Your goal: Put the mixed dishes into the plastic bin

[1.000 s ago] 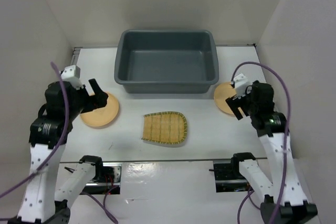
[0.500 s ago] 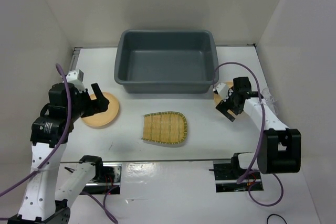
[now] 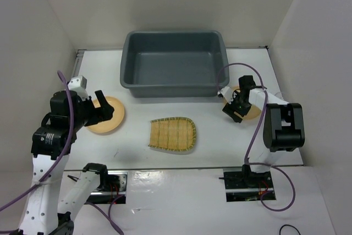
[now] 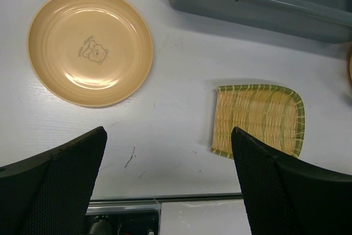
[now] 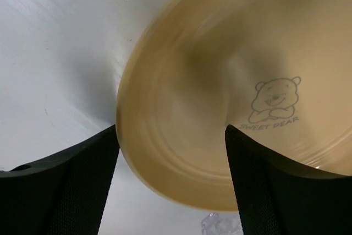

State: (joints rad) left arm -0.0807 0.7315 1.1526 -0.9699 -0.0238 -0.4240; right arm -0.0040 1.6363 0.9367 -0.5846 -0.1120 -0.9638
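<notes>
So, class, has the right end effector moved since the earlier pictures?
Yes. The right end effector has shifted left, closer to the near right corner of the bin, and now sits low over the right plate.

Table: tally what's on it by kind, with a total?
Plates: 2, left plate and right plate
Woven tray: 1
Clear glass: 1, only an edge shows, in the right wrist view
Plastic bin: 1
Total: 5
</notes>
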